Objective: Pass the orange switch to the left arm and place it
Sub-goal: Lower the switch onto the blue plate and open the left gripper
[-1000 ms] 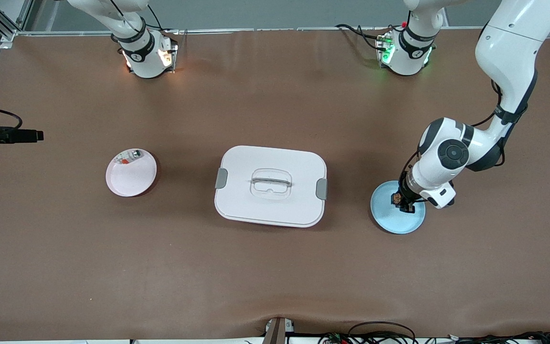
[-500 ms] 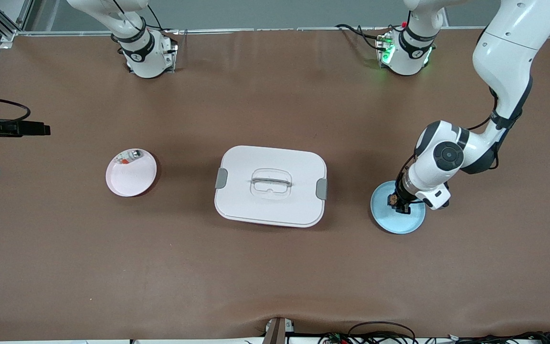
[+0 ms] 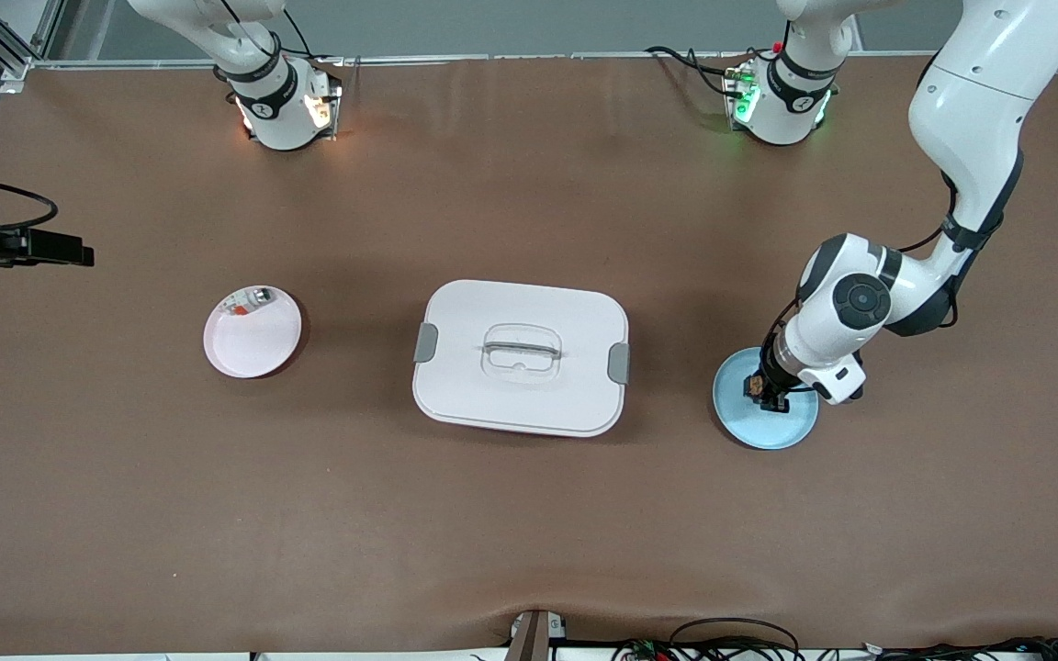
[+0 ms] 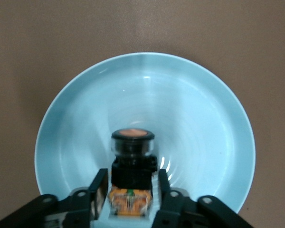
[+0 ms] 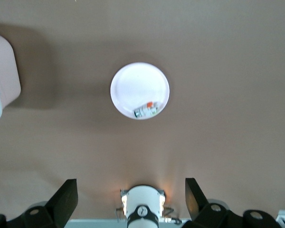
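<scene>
Even, soft light falls from overhead, bright enough that nothing on the brown table [image 3: 529, 514] sits in gloom. Shadows are faint and short: a blurred dark patch hugs the box [image 3: 521, 356] and the pink plate [image 3: 253, 331]. An orange glow lights the right arm's base [image 3: 283, 108], a green one the left arm's base [image 3: 775, 103]. Close up, the blue plate [image 4: 190, 90] shows small white glints near its centre, and the orange switch [image 4: 132, 164] looks slightly soft, its lower end blurred. From high up the pink plate washes out nearly white.
</scene>
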### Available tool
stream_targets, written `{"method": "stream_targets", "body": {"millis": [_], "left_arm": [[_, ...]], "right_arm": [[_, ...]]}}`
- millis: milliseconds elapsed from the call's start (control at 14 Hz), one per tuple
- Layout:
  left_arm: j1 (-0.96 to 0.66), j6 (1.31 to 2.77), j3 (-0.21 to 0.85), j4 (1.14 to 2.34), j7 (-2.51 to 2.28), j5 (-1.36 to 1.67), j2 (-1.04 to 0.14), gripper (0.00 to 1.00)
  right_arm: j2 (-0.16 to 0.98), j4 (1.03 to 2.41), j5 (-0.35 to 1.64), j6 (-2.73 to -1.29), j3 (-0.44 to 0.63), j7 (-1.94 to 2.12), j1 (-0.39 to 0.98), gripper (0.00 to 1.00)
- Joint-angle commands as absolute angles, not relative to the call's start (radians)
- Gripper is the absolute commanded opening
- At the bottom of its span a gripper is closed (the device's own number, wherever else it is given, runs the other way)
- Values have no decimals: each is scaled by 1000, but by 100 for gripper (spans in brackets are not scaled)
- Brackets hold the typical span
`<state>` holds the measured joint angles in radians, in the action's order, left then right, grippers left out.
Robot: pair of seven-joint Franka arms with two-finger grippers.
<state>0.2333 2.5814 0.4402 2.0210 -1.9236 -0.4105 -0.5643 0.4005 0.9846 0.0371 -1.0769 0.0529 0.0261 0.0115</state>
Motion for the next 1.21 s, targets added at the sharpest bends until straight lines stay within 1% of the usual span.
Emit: {"method": "stream_targets", "body": {"millis": [0,143,214,857,1143], "left_arm": [[238,2591,445,1997,-1951,-437,-563,100],[232,2589,445,1988,-1956,-433,-560,100],[230,2588,445,1973,-1966,-434,-560,100],[215,2580,442,1933,-1991,-430,-567,100],[218,2586,433,1954,-1930,-367,-543,100]], "right_arm": [[228,1258,34,-1254,51,29,8,100],[114,1440,34,-1401,51,29,8,100],[88,1472,34,-1431,51,31,8,100],[87,1408,22,-1424,51,29,8,100],[83,1399,26,-1431,51,31,8,100]]}}
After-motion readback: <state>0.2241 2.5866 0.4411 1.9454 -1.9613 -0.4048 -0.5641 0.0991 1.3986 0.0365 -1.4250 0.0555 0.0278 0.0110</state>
